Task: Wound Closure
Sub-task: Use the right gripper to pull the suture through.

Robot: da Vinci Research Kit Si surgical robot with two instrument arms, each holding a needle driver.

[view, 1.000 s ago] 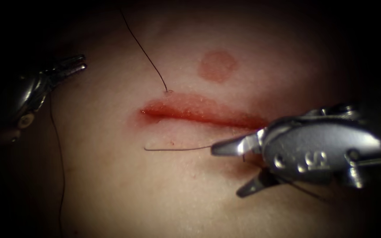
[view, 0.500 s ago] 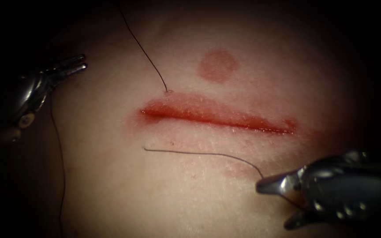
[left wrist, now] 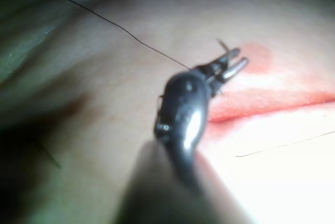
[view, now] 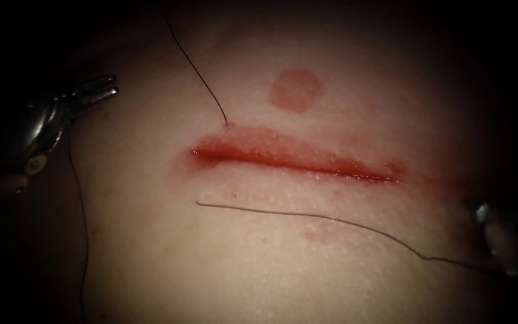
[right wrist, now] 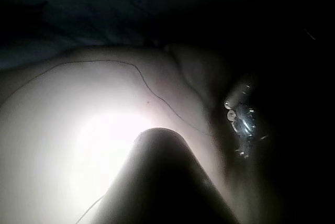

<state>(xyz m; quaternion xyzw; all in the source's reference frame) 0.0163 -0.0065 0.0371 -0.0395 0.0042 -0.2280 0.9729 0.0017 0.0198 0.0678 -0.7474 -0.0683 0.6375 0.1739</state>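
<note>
The right tool [view: 499,237], at the endoscope frame's right edge, holds the thread [view: 307,214] drawn from the tissue [view: 223,264] below the cut [view: 295,159], its grip unclear, while the left tool [view: 100,89] waits upper left, narrowly parted, holding the needle.

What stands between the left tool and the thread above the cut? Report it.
Nothing visible: bare tissue separates the left tool, jaws narrowly parted around the needle, from the thread entering above the cut. Another strand below the cut runs toward the right tool.
</note>
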